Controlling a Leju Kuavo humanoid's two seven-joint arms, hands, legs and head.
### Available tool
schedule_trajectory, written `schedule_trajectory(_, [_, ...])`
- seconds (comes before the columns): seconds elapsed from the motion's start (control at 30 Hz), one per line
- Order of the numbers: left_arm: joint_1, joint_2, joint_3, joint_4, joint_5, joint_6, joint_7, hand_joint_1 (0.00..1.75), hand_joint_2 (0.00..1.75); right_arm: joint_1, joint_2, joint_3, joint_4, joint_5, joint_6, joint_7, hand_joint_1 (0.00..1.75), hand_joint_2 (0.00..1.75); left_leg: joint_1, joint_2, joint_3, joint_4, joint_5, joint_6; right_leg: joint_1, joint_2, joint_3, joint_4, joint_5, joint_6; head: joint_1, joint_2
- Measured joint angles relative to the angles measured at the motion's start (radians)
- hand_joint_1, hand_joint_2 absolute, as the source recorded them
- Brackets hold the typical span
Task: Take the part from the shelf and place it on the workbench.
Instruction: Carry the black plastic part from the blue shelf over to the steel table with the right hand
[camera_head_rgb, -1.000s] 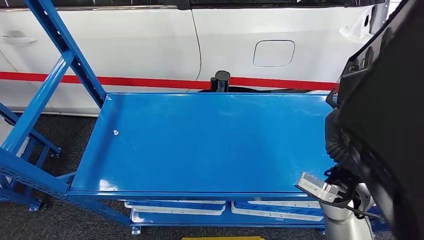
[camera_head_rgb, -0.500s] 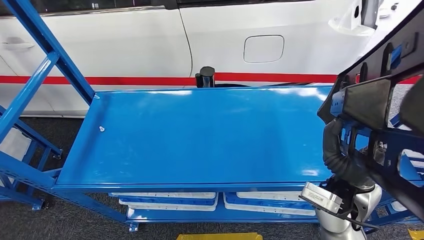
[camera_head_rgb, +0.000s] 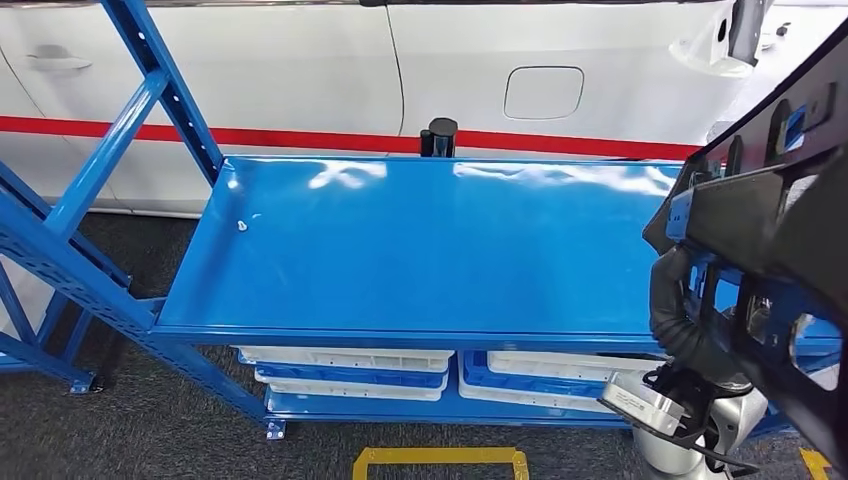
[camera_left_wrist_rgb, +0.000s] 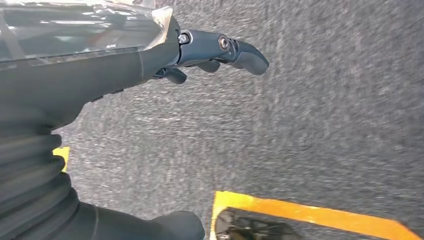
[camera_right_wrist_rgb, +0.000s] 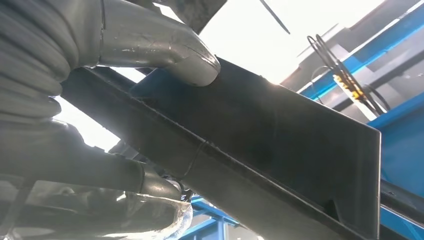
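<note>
The part, a long dark metal bracket with cut-outs and blue patches, sits at about 3 o'clock in the head view, raised off to the side of the blue desk and not yet over it. It runs on a slant, its upper end toward 1 o'clock and its lower end toward 5 o'clock, which probably keeps so long a piece balanced and clear of the desk edge during the carry.

The right hand holds the part: in the right wrist view the thick grey thumb presses on the flat dark face from one side and the fingers close under the folded edge from the other, so the grip clamps the sheet across its thickness. That suits a thin, stiff piece with no handle. In the head view the ribbed cover of that arm sits just beneath the part at about 4 o'clock.

The left hand hangs over the grey carpet, near a yellow floor line. It holds nothing; its dark fingers reach out loosely, slightly curled, apparently kept low and out of the way.

The desk top lies bare and glossy, with white bins on the shelf below, and a white car stands behind at 12 o'clock. My judgement: the carry is not done and the setting-down remains.
</note>
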Motion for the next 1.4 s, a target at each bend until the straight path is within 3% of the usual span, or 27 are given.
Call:
schedule_trajectory(0.03, [0.0, 0.0, 0.001, 0.0, 0.0, -0.001, 0.0, 0.0, 1.75, 0.002, 0.0, -0.002, 0.0, 0.0, 0.0, 0.0, 1.66, 1.75, -0.001, 0.0, -0.013, 0.001, 0.009, 0.0, 0.0, 0.0, 0.013, 0.013, 0.002, 0.007, 0.0, 0.0])
schedule_trajectory(0.07, [0.0, -0.001, 0.002, 0.0, 0.0, -0.001, 0.0, 0.0, 1.75, 0.003, 0.001, -0.003, 0.0, 0.0, 0.0, 0.0, 1.66, 1.75, -0.002, 0.001, -0.025, 0.002, 0.018, -0.001, 0.0, 0.0, 0.044, -0.012, 0.017, 0.015, 0.0, 0.0])
schedule_trajectory(0.13, [0.0, -0.002, 0.005, 0.0, 0.0, -0.001, 0.0, 0.0, 1.75, 0.003, 0.003, -0.006, 0.0, 0.0, 0.0, 0.0, 1.66, 1.75, -0.004, 0.0, -0.044, 0.005, 0.033, -0.006, 0.002, 0.0, 0.151, -0.152, 0.046, 0.023, 0.0, 0.0])
schedule_trajectory(0.2, [0.0, -0.002, 0.006, 0.0, 0.0, -0.001, 0.0, 0.0, 1.75, 0.002, 0.004, -0.007, -0.002, 0.0, 0.0, 0.0, 1.66, 1.75, -0.006, -0.001, -0.055, 0.009, 0.047, -0.016, 0.01, 0.001, 0.233, -0.279, 0.047, 0.016, -0.001, 0.0])
schedule_trajectory(0.23, [0.0, -0.003, 0.007, 0.0, 0.0, -0.001, 0.0, 0.0, 1.75, 0.002, 0.005, -0.008, -0.002, 0.0, 0.0, 0.0, 1.66, 1.75, -0.007, -0.001, -0.057, 0.009, 0.055, -0.021, 0.014, 0.001, 0.245, -0.304, 0.042, 0.009, -0.002, 0.0])
schedule_trajectory(0.3, [0.001, -0.003, 0.008, 0.0, 0.0, 0.0, 0.0, 0.0, 1.75, 0.003, 0.006, -0.01, -0.003, 0.0, 0.0, 0.001, 1.66, 1.75, -0.005, -0.003, -0.061, 0.01, 0.064, -0.032, 0.011, 0.001, 0.236, -0.309, 0.052, -0.004, -0.003, 0.0])
schedule_trajectory(0.33, [0.001, -0.002, 0.008, 0.0, 0.0, 0.0, 0.0, 0.0, 1.75, 0.002, 0.007, -0.011, -0.003, 0.0, 0.0, 0.001, 1.66, 1.75, -0.003, -0.005, -0.067, 0.019, 0.052, -0.039, 0.007, 0.0, 0.23, -0.309, 0.06, -0.013, -0.004, 0.0])
schedule_trajectory(0.4, [0.002, -0.002, 0.009, 0.0, 0.0, 0.0, 0.0, 0.0, 1.75, 0.001, 0.011, -0.012, -0.003, 0.0, 0.0, 0.0, 1.66, 1.75, 0.004, -0.008, -0.09, 0.087, -0.027, -0.052, -0.001, -0.003, 0.213, -0.311, 0.079, -0.032, -0.008, 0.0])
schedule_trajectory(0.47, [0.002, -0.002, 0.009, 0.0, 0.0, 0.0, 0.0, 0.0, 1.75, 0.001, 0.014, -0.012, -0.003, 0.0, 0.0, 0.0, 1.66, 1.75, 0.012, -0.008, -0.122, 0.214, -0.122, -0.065, 0.001, -0.005, 0.194, -0.31, 0.099, -0.039, -0.012, 0.0])
schedule_trajectory(0.5, [0.002, -0.002, 0.009, 0.0, 0.0, 0.0, 0.0, 0.0, 1.75, 0.002, 0.014, -0.012, -0.003, 0.0, 0.0, 0.0, 1.66, 1.75, 0.016, -0.008, -0.131, 0.268, -0.142, -0.07, 0.001, -0.005, 0.183, -0.309, 0.109, -0.037, -0.012, 0.0])
schedule_trajectory(0.53, [0.002, -0.002, 0.009, 0.0, 0.0, 0.0, 0.0, 0.0, 1.75, 0.002, 0.015, -0.012, -0.003, 0.0, 0.0, 0.001, 1.66, 1.75, 0.022, -0.008, -0.126, 0.296, -0.139, -0.074, 0.001, -0.005, 0.172, -0.307, 0.118, -0.034, -0.012, 0.0])
schedule_trajectory(0.57, [0.002, -0.002, 0.009, 0.0, 0.0, 0.0, 0.0, 0.0, 1.75, 0.003, 0.016, -0.012, -0.003, 0.0, 0.0, 0.001, 1.66, 1.75, 0.027, -0.008, -0.103, 0.286, -0.118, -0.078, 0.0, -0.005, 0.16, -0.305, 0.127, -0.03, -0.012, 0.0])
schedule_trajectory(0.63, [0.001, -0.002, 0.009, 0.0, 0.0, 0.0, 0.0, 0.0, 1.75, 0.003, 0.017, -0.013, -0.004, 0.0, 0.0, 0.001, 1.66, 1.75, 0.037, -0.009, -0.008, 0.171, -0.072, -0.083, -0.003, -0.005, 0.141, -0.297, 0.139, -0.019, -0.013, 0.0])
schedule_trajectory(0.7, [-0.001, -0.003, 0.009, 0.0, -0.001, 0.0, 0.0, 0.0, 1.75, 0.001, 0.017, -0.013, -0.006, 0.0, 0.0, 0.001, 1.66, 1.75, 0.037, -0.013, 0.074, 0.047, -0.067, -0.083, -0.001, -0.006, 0.127, -0.287, 0.148, -0.005, -0.012, 0.0])
schedule_trajectory(0.77, [-0.002, -0.003, 0.009, 0.0, -0.001, 0.0, 0.0, 0.0, 1.75, -0.001, 0.018, -0.014, -0.008, 0.0, 0.0, 0.001, 1.66, 1.75, 0.027, -0.017, 0.087, 0.008, -0.075, -0.073, -0.002, -0.007, 0.114, -0.285, 0.163, 0.014, -0.01, 0.0])
schedule_trajectory(0.83, [-0.002, -0.002, 0.009, 0.0, -0.002, -0.001, 0.0, 0.0, 1.75, 0.0, 0.018, -0.014, -0.008, -0.001, 0.0, 0.001, 1.66, 1.75, 0.022, -0.013, 0.066, 0.002, -0.059, -0.047, -0.005, -0.007, 0.097, -0.28, 0.166, 0.027, -0.009, 0.0])
schedule_trajectory(0.9, [-0.002, -0.002, 0.009, 0.0, -0.003, -0.001, 0.0, 0.0, 1.75, 0.002, 0.018, -0.016, -0.008, -0.002, 0.0, 0.0, 1.66, 1.75, 0.02, -0.008, 0.041, -0.002, -0.034, -0.02, -0.006, -0.005, 0.066, -0.225, 0.109, 0.018, -0.006, 0.0])
schedule_trajectory(0.97, [-0.002, -0.001, 0.009, 0.0, -0.007, -0.003, 0.0, 0.0, 1.75, 0.002, 0.017, -0.019, -0.008, -0.008, 0.0, -0.001, 1.66, 1.75, 0.015, -0.005, 0.012, -0.001, -0.01, -0.008, -0.005, -0.003, 0.029, -0.106, 0.02, 0.003, -0.003, 0.0])
schedule_trajectory(1.0, [-0.002, 0.0, 0.009, 0.0, -0.009, -0.004, 0.0, 0.0, 1.75, 0.003, 0.016, -0.021, -0.008, -0.012, 0.0, -0.003, 1.66, 1.75, 0.013, -0.004, -0.004, 0.0, 0.003, -0.007, -0.005, -0.002, 0.02, -0.048, -0.006, 0.004, -0.003, 0.0])
schedule_trajectory(1.07, [-0.002, 0.0, 0.009, 0.0, -0.012, -0.006, 0.0, 0.0, 1.75, 0.006, 0.016, -0.024, -0.007, -0.019, 0.0, -0.007, 1.66, 1.75, 0.009, -0.002, -0.037, 0.001, 0.028, -0.007, -0.003, -0.002, 0.042, -0.005, 0.0, 0.019, -0.003, 0.0])
schedule_trajectory(1.1, [-0.002, 0.0, 0.009, 0.0, -0.012, -0.006, 0.0, 0.0, 1.75, 0.007, 0.016, -0.025, -0.007, -0.022, 0.0, -0.009, 1.66, 1.75, 0.008, -0.002, -0.053, 0.002, 0.04, -0.008, -0.003, -0.002, 0.078, -0.036, 0.023, 0.029, -0.003, 0.0])
schedule_trajectory(1.17, [-0.002, 0.0, 0.009, 0.0, -0.012, -0.007, 0.0, 0.0, 1.75, 0.006, 0.015, -0.028, -0.007, -0.025, 0.0, -0.012, 1.66, 1.75, 0.006, -0.003, -0.076, 0.004, 0.062, -0.015, 0.0, -0.002, 0.191, -0.178, 0.048, 0.033, -0.002, 0.0])
schedule_trajectory(1.23, [-0.002, 0.0, 0.009, 0.001, -0.014, -0.007, -0.001, 0.0, 1.75, 0.004, 0.015, -0.03, -0.007, -0.028, 0.0, -0.011, 1.66, 1.75, 0.003, -0.003, -0.087, 0.005, 0.083, -0.026, 0.007, 0.0, 0.271, -0.301, 0.032, 0.02, -0.004, 0.0])
schedule_trajectory(1.27, [-0.002, 0.0, 0.009, 0.002, -0.016, -0.008, -0.003, 0.0, 1.75, 0.005, 0.014, -0.031, -0.007, -0.029, 0.0, -0.01, 1.66, 1.75, 0.003, -0.003, -0.089, 0.004, 0.093, -0.031, 0.012, 0.0, 0.285, -0.328, 0.025, 0.013, -0.005, 0.0])
schedule_trajectory(1.33, [0.0, 0.003, 0.009, 0.006, -0.019, -0.011, -0.008, 0.0, 1.75, 0.011, 0.014, -0.035, -0.006, -0.033, 0.0, -0.008, 1.66, 1.75, 0.006, -0.004, -0.095, 0.002, 0.101, -0.043, 0.008, 0.0, 0.271, -0.329, 0.038, -0.001, -0.007, 0.0])
schedule_trajectory(1.37, [0.001, 0.005, 0.009, 0.007, -0.02, -0.012, -0.01, 0.0, 1.75, 0.014, 0.013, -0.037, -0.006, -0.036, 0.0, -0.009, 1.66, 1.75, 0.009, -0.006, -0.102, 0.015, 0.08, -0.049, 0.005, -0.002, 0.262, -0.328, 0.049, -0.01, -0.008, 0.0])
schedule_trajectory(1.4, [0.002, 0.007, 0.009, 0.008, -0.02, -0.013, -0.01, 0.0, 1.75, 0.017, 0.013, -0.039, -0.005, -0.039, 0.0, -0.01, 1.66, 1.75, 0.011, -0.007, -0.114, 0.047, 0.038, -0.055, 0.0, -0.003, 0.251, -0.329, 0.061, -0.02, -0.009, 0.0])
